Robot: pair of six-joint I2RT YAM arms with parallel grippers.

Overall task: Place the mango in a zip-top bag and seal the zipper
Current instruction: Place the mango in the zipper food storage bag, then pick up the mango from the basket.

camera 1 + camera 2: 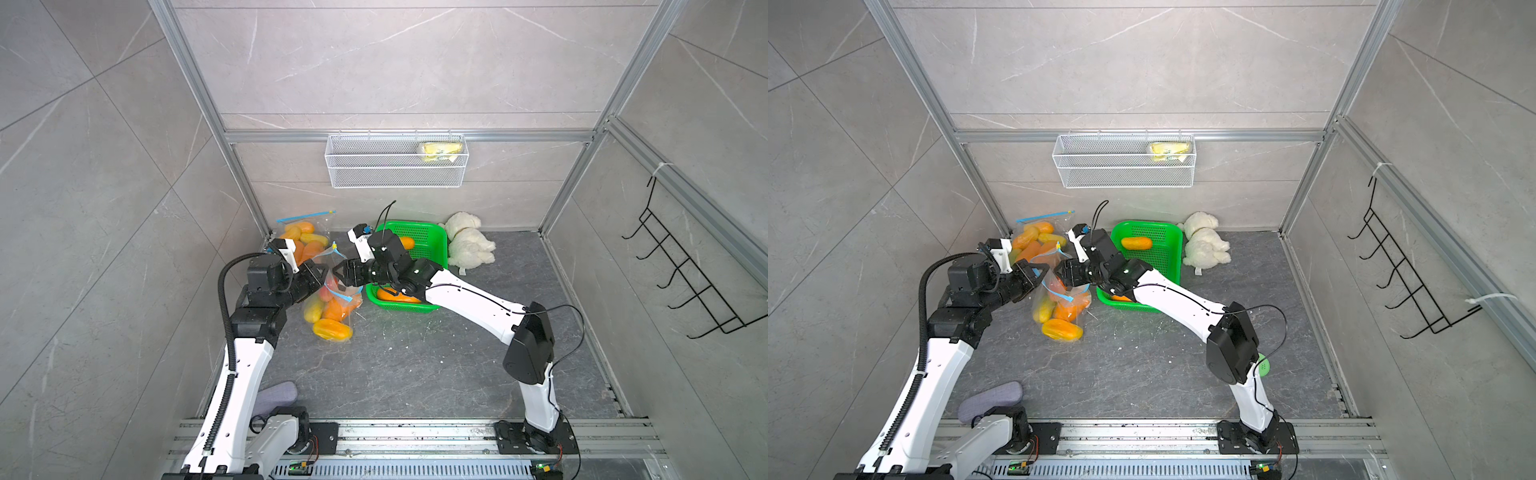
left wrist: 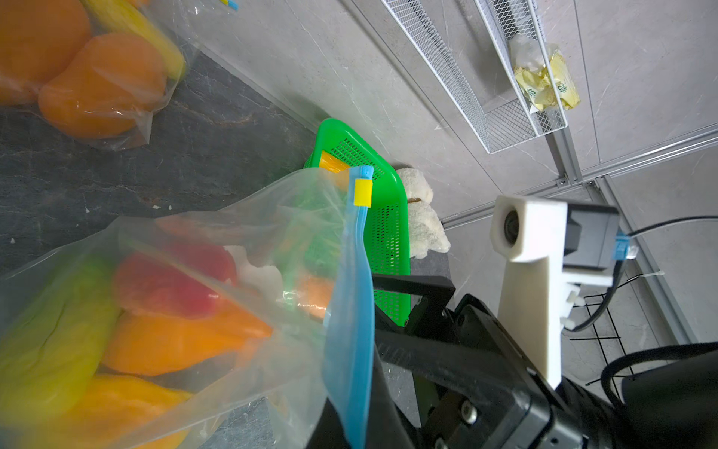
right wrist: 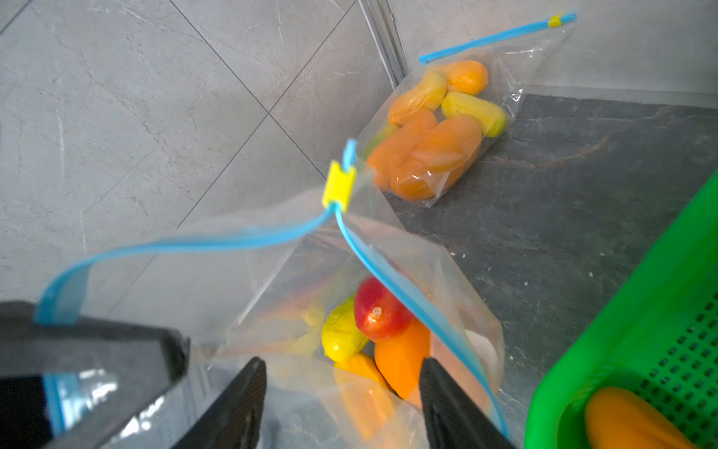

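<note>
Right wrist view: the mangoes (image 3: 400, 361) lie inside the open bag (image 3: 439, 268) at lower centre. Its blue zipper edge (image 3: 175, 245) is pinched by the left fingers (image 3: 97, 350); the right fingers (image 3: 447, 400) are spread wide, empty. The yellow slider (image 3: 338, 186) should be gripped squarely and drawn along a taut track.

Dark, stone-patterned tabletop (image 1: 415, 365): a clear zip-top bag (image 1: 351, 309) of mangoes (image 1: 332, 330) rests on it directly beneath the left tool (image 1: 322, 273) and the right tool (image 1: 338, 276). A second filled bag (image 1: 305, 243) lies beyond the left tool, in the corner. A green basket (image 1: 424, 237) sits behind the right tool, with a white plush toy (image 1: 469, 245) just past it. A grey-purple pad (image 1: 276, 395) lies near the front edge, at the left.
</note>
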